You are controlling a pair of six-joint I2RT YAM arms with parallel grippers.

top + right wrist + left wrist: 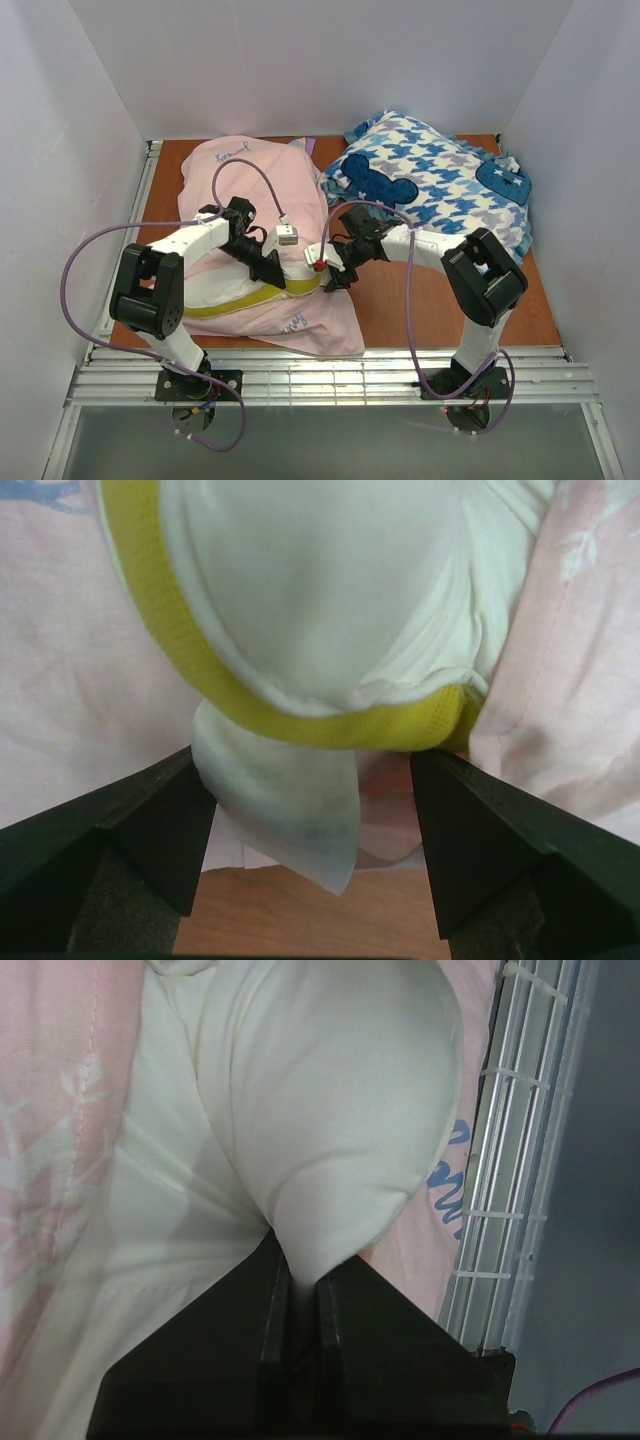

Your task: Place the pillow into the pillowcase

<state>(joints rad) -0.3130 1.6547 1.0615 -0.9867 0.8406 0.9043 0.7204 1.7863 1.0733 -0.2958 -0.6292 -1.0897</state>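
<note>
One brown surface (400, 300) carried the large pale pink fabric pillowcase (250, 170), the flat white yellow-edged pillow (230, 288) partly within it, long axis left-right. Our left pincer (300, 1272) clamped its white cloth; our right pincer (310, 780) gaped, the yellow corner directly ahead.

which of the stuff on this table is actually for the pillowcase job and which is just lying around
For the job:
- flat white pillow with a yellow side edge, pinched by the left gripper
- thin pale pink fabric pillowcase

Just lying about:
- blue-and-white houndstooth cushion, on the right side of the table
</note>
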